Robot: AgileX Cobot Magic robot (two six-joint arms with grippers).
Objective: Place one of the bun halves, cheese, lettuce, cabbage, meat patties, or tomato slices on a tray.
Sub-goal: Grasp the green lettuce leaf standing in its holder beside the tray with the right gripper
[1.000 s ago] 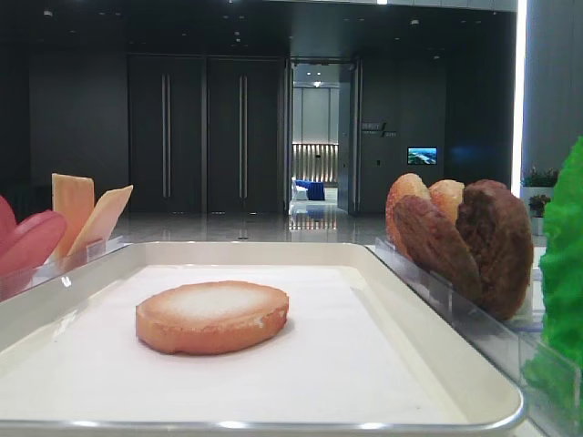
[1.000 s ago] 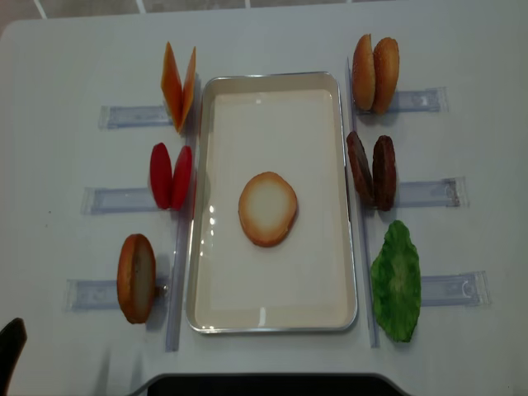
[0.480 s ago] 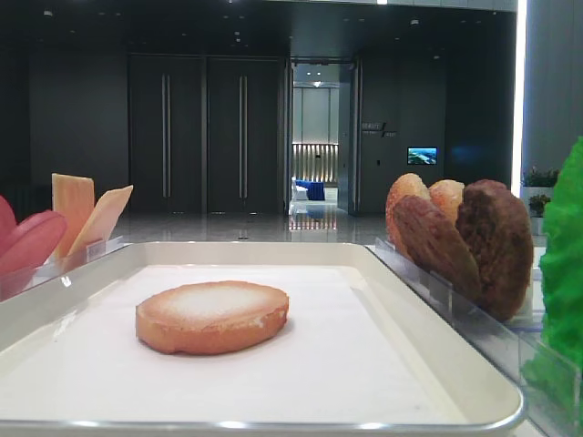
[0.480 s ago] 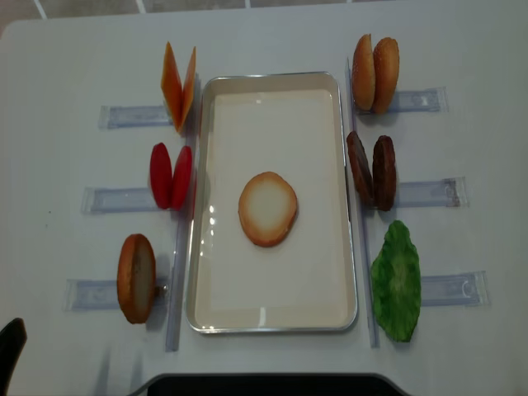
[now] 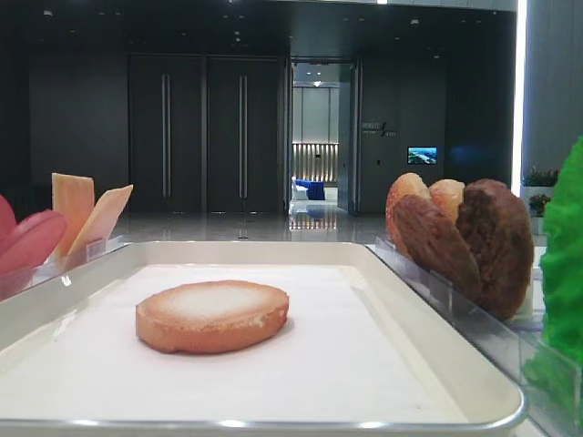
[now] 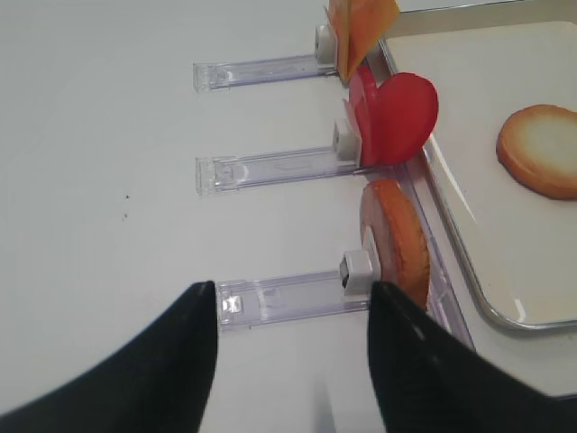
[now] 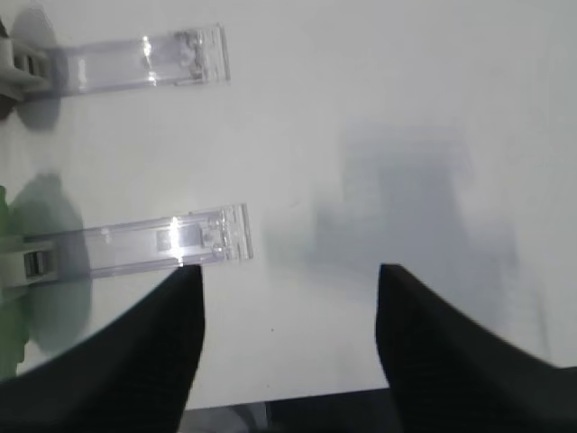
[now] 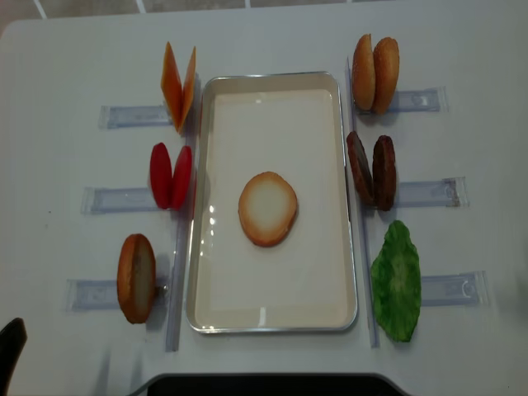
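One bun half lies flat, pale face up, in the middle of the tray. Another bun half stands on edge left of the tray, and two more stand at the back right. Meat patties, lettuce, tomato slices and cheese stand in holders beside the tray. Cabbage is out of view. My left gripper is open over the table, just short of the standing bun's holder. My right gripper is open and holds nothing, over bare table.
Clear plastic holders stick out sideways from both long sides of the tray. A dark part of the left arm shows at the near left corner. The table's near edge lies just below the right gripper.
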